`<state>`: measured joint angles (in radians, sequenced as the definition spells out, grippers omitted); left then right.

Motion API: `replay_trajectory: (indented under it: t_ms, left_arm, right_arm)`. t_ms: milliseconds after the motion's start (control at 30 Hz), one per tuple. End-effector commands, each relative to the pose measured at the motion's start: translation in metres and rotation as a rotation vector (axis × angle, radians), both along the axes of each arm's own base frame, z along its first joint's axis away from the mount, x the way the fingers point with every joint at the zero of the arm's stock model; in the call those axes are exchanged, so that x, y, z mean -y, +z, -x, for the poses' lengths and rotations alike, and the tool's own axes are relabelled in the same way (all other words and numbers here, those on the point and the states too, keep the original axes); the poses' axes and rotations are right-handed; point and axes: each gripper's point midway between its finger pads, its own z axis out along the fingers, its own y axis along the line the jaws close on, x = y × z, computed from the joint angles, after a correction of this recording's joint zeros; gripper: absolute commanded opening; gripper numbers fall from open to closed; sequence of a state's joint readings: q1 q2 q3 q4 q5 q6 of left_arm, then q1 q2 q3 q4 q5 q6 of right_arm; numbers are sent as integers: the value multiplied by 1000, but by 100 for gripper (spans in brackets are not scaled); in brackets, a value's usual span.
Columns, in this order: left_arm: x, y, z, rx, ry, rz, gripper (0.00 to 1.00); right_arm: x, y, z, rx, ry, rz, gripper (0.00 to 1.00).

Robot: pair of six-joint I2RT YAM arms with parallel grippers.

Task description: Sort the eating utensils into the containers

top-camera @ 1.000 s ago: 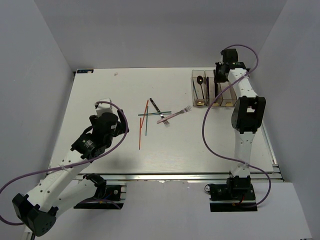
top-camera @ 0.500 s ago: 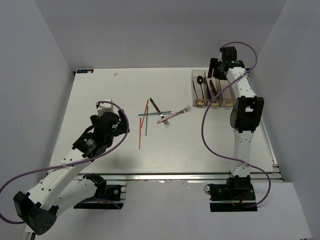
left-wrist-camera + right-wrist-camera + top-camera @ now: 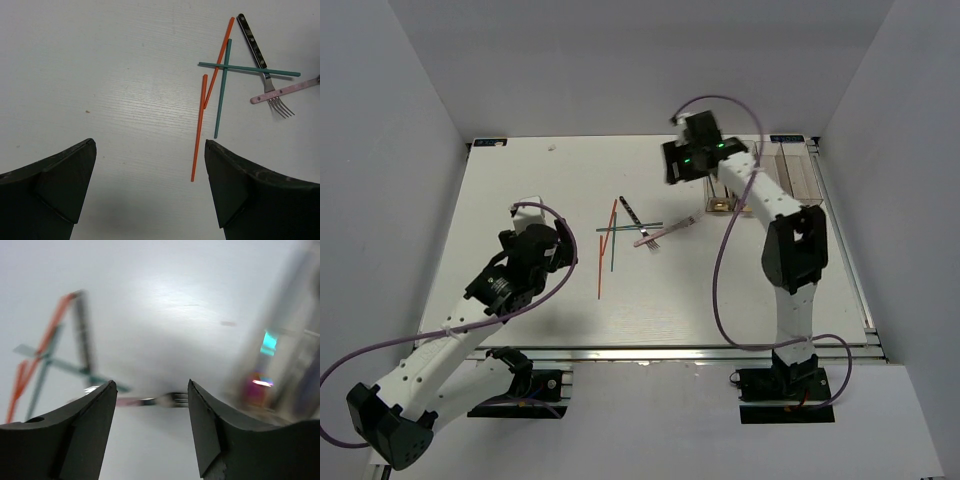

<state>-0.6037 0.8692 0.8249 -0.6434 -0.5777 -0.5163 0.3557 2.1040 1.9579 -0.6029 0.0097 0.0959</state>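
Observation:
Loose eating utensils lie mid-table: two orange chopsticks (image 3: 600,268) (image 3: 199,127), two crossed green chopsticks (image 3: 630,227) (image 3: 222,87), a dark patterned-handled fork (image 3: 628,210) (image 3: 255,50) and a pink-handled fork (image 3: 670,229) (image 3: 285,91). The clear containers (image 3: 800,177) stand at the back right, partly hidden by my right arm. My left gripper (image 3: 548,248) (image 3: 150,190) is open and empty, just left of the chopsticks. My right gripper (image 3: 672,170) (image 3: 152,425) hangs open and empty between the containers and the utensils. Its blurred view shows the pink-handled fork's tines (image 3: 177,399).
A yellow-brown mark (image 3: 722,205) shows at the near end of the leftmost bin. Grey walls close in the table on the left, back and right. The right arm's purple cable (image 3: 720,270) loops over the table's right half.
My right gripper opened over the bins, then swung left and away from them toward the middle of the table. The left arm has barely moved.

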Motion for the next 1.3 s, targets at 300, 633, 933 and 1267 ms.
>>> replay_trajectory:
  t_ms: [300,633,933,1267]
  left_arm:
    - [-16,28,5,100,74,41,98]
    - [-9,27,5,97,36,56,98]
    - [-4,23,3,80,11,52,98]
    - [0,20,2,67,-7,51,98]
  right_arm:
    - [-175,-16,126,86,791,50,71]
    - [-166,-77,102,61,1061,307,72]
    - [-179,-76,100,156,1096,271,63]
    - [-183,-86,97,204,1084,324,35]
